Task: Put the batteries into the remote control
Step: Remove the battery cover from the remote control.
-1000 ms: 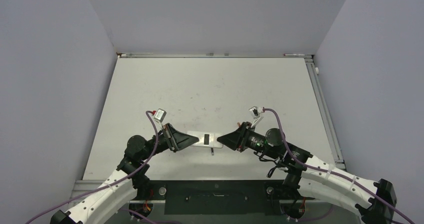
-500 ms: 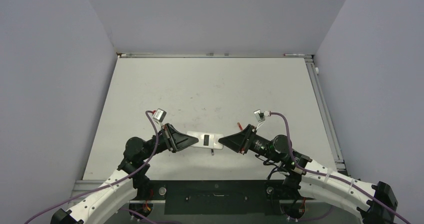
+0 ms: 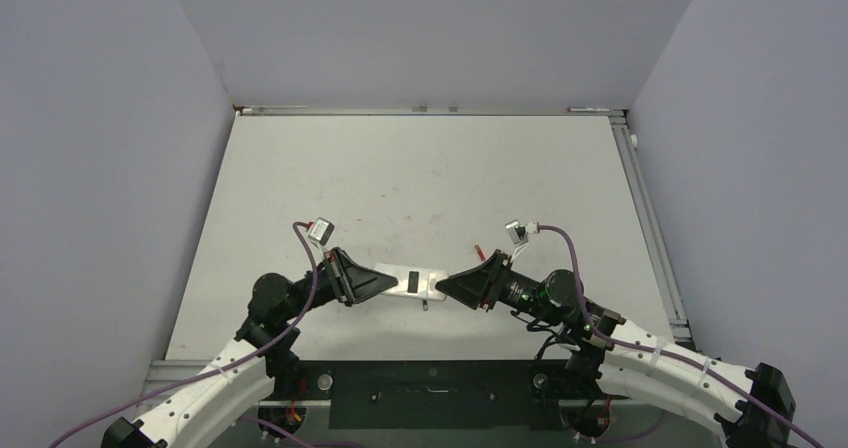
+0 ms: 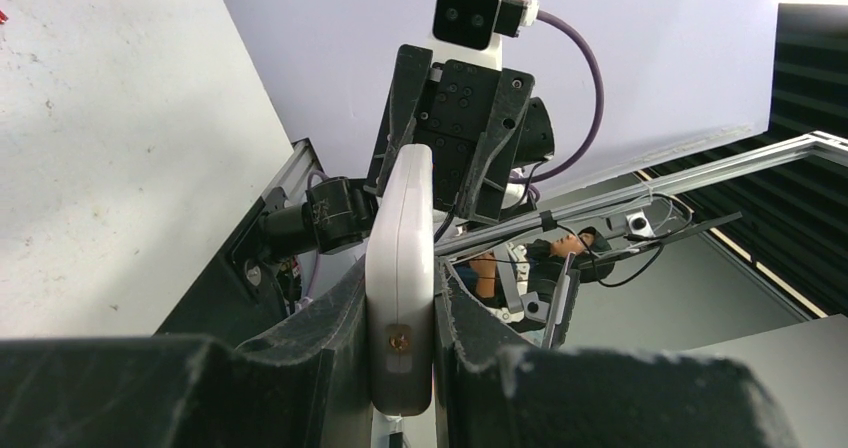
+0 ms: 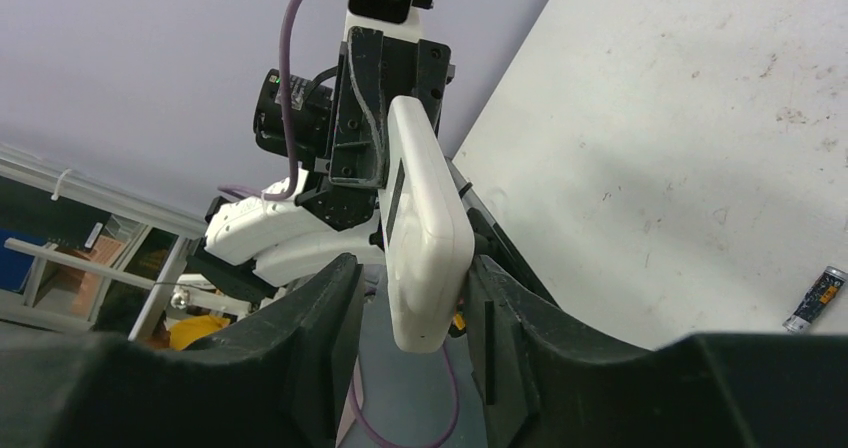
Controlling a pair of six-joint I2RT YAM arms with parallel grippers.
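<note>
The white remote control (image 3: 415,281) hangs just above the table between my two grippers, with a dark slot in its upper face. My left gripper (image 3: 385,281) is shut on its left end; in the left wrist view both pads press the remote control (image 4: 402,258) edge-on inside the left gripper (image 4: 400,286). My right gripper (image 3: 443,286) straddles the other end. In the right wrist view the right gripper (image 5: 412,268) stands open, with a gap between one finger (image 5: 335,288) and the remote control (image 5: 425,238). One slim dark battery (image 5: 818,298) lies on the table, also seen just below the remote as the battery (image 3: 425,306).
The white table (image 3: 420,178) is fenced by grey walls on three sides, with a metal rail (image 3: 650,218) along its right edge. A small red battery (image 3: 479,249) lies near the right gripper. Purple cables loop from both wrists.
My right gripper's jaws have widened off the remote's end, and the right wrist has shifted slightly toward the near edge. The left gripper keeps its hold unchanged.
</note>
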